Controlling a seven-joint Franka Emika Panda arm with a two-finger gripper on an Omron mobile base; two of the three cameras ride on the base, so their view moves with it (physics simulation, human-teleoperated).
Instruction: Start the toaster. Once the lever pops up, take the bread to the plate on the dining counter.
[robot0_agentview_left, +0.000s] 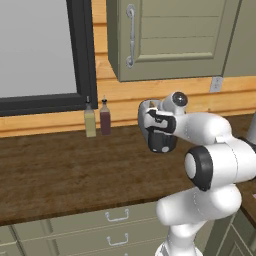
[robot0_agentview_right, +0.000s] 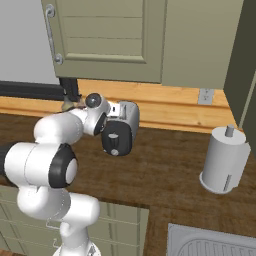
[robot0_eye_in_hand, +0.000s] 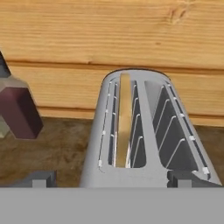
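One slice of bread (robot0_eye_in_hand: 124, 122) sits in the toaster's (robot0_eye_in_hand: 144, 131) left slot; the open tool (robot0_eye_in_hand: 113, 178), empty above it, should press the lever fully down.

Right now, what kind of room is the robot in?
Most likely a kitchen. A toaster with bread in one slot stands on a wood counter, two bottles stand by the wall, cabinets hang above, and a sink is nearby.

Both base views look forward and down from behind, sharing the toaster (robot0_agentview_right: 120, 131). Hand view sits close above its slots
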